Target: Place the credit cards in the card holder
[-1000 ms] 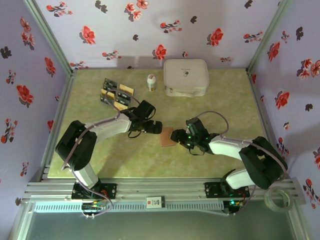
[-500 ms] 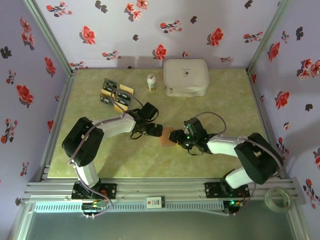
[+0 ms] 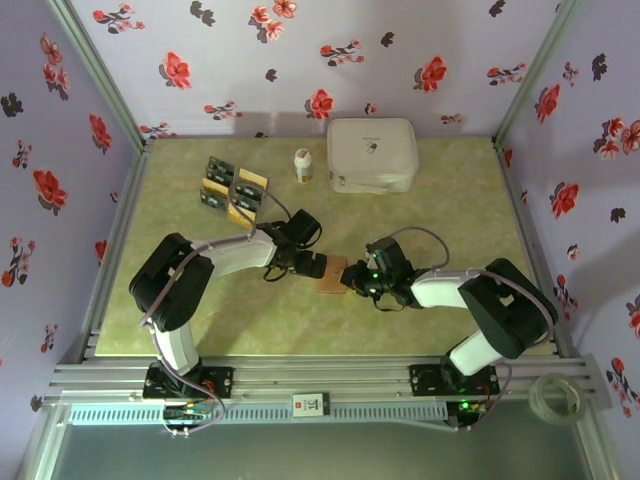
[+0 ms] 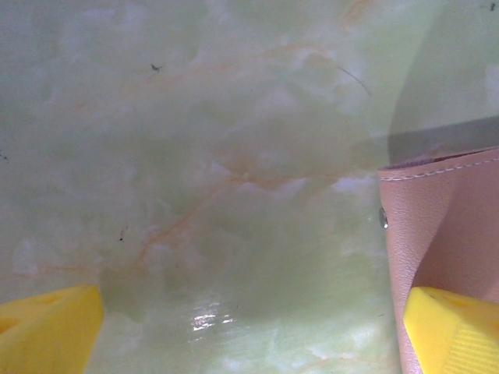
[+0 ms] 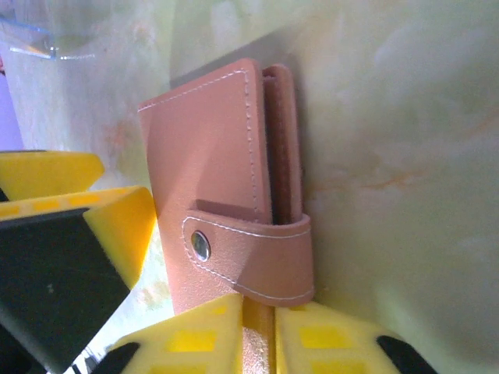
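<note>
The card holder (image 3: 333, 272), reddish-brown and folded shut with its snap strap fastened, lies mid-table between both arms. My right gripper (image 3: 352, 277) is shut on its right edge; the right wrist view shows the yellow fingertips (image 5: 203, 335) pinching the leather below the strap of the card holder (image 5: 222, 171). My left gripper (image 3: 310, 263) stands open at the holder's left edge. In the left wrist view that gripper (image 4: 249, 335) has bare table between its fingers, and one fingertip (image 4: 452, 327) overlaps the card holder (image 4: 444, 226). The credit cards (image 3: 232, 187), black and gold-orange, lie at the back left.
A small white bottle (image 3: 303, 165) and a big white rounded case (image 3: 372, 153) stand at the back. A roll of clear tape (image 3: 555, 393) lies off the table at the front right. Flowered walls close in three sides.
My right gripper has closed onto the card holder's edge. The left arm has moved slightly right, nearer the holder, still open.
</note>
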Robot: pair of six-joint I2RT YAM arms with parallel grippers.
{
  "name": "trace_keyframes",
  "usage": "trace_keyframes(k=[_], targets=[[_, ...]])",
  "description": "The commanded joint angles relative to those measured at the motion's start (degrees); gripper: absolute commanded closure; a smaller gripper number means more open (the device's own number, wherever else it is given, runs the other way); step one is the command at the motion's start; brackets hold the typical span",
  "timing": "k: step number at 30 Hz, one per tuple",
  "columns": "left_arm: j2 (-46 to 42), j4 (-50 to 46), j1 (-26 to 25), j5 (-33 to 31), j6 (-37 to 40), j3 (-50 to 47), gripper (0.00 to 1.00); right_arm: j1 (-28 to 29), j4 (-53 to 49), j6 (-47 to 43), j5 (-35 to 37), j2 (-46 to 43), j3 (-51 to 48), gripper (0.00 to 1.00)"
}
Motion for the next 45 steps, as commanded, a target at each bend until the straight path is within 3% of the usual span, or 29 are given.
trace_keyframes(k=[1,3,9,16,21,30,40,45], targets=[[0.49,-0.36,-0.85,-0.73,0.00,-0.24,0.00,-0.33,3.45,0.82,-1.46,0.62,-0.46,0.95],[0.15,-0.73,-0.82,-1.08,-0.10,0.09,0.00,-0.45,3.46,0.82,-1.65,0.41,-0.55,1.00],[-3.71,-4.05,2.48,-1.69,0.01,3.49,0.00,-1.52,1.57,0.42,-2.78,-2.71,0.61,1.00],[-11.54,-2.63,10.62,9.46,-3.88,5.47,0.00,-2.74,-8.73,-2.84,-2.80,-10.45,7.62,1.00],[-16.25,4.39,16.01,20.03,-10.48,3.49,0.00,-3.14,-11.22,-2.38,-3.40,-13.22,13.02,1.00],[-18.48,21.25,17.82,30.41,-24.26,-0.99,0.00,-3.14,-1.16,5.88,-6.00,-11.66,17.11,1.00],[-15.65,35.88,17.78,33.61,-34.16,-4.92,0.00,-2.22,8.20,11.86,-7.52,-8.59,17.29,1.00],[-15.17,40.10,17.76,34.43,-36.35,-6.04,0.10,-1.71,10.60,13.05,-7.47,-7.16,16.77,1.00]])
